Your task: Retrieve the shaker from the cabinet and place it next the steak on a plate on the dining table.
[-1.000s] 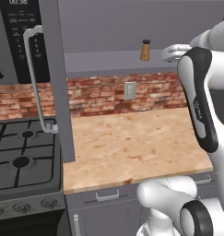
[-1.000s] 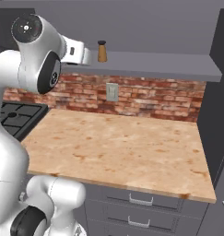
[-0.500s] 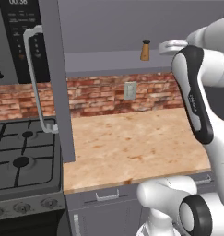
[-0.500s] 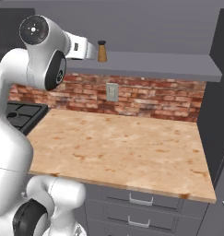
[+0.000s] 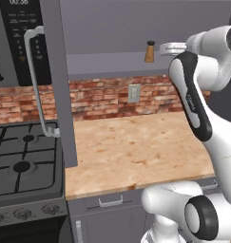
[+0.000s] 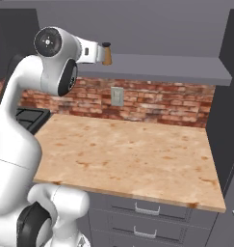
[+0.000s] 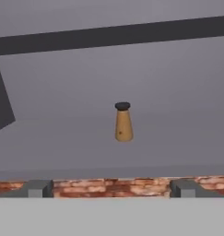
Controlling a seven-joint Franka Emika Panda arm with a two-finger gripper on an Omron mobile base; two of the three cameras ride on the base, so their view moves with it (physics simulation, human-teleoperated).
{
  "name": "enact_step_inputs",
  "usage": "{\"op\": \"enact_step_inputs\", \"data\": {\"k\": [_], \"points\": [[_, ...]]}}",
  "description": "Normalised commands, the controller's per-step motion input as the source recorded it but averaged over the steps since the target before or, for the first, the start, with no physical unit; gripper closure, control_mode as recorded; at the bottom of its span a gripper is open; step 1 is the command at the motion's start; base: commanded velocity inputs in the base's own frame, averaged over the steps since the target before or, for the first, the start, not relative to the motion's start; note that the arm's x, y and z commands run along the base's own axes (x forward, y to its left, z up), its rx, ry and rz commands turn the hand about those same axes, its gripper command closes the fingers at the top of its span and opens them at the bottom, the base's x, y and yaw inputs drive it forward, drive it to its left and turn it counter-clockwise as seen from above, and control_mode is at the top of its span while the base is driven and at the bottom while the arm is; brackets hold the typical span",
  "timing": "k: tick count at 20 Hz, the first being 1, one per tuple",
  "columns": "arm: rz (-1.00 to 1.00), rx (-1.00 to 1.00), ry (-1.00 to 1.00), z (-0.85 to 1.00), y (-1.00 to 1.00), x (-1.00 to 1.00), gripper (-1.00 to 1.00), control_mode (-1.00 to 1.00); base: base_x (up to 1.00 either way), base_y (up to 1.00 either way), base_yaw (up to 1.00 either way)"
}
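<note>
On the cabinet [image 5: 112, 64] shelf the shaker [image 7: 123, 122] stands upright, dead ahead of my gripper [image 7: 109, 189], between its parted fingers' line but farther in; I judge a straight reach suffices.

One shaker [image 5: 149, 51] is counted on the shelf [image 5: 112, 64] of one open cabinet. One door [image 5: 60, 80] with one bar handle [image 5: 34, 85] is seen at left, one microwave [image 5: 22, 42], one stove [image 5: 22, 161], one wall outlet [image 5: 133, 93] and one counter [image 5: 136, 152]. Two drawer handles [image 6: 147, 208] are counted near right.
</note>
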Motion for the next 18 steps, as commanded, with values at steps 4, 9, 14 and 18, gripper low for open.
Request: {"op": "enact_step_inputs", "data": {"k": [4, 9, 14, 18], "points": [[0.0, 0.0, 0.06, 0.0, -0.11, 0.37, -1.0, -1.0, 0.0, 0.0, 0.0], [0.0, 0.0, 0.06, 0.0, -0.06, 0.4, -1.0, -1.0, 0.0, 0.0, 0.0], [0.0, 0.0, 0.0, -0.01, 0.0, 0.43, -1.0, -1.0, 0.0, 0.0, 0.0], [0.01, 0.0, -0.03, -0.07, 0.0, 0.32, -1.0, -1.0, 0.0, 0.0, 0.0]]}}
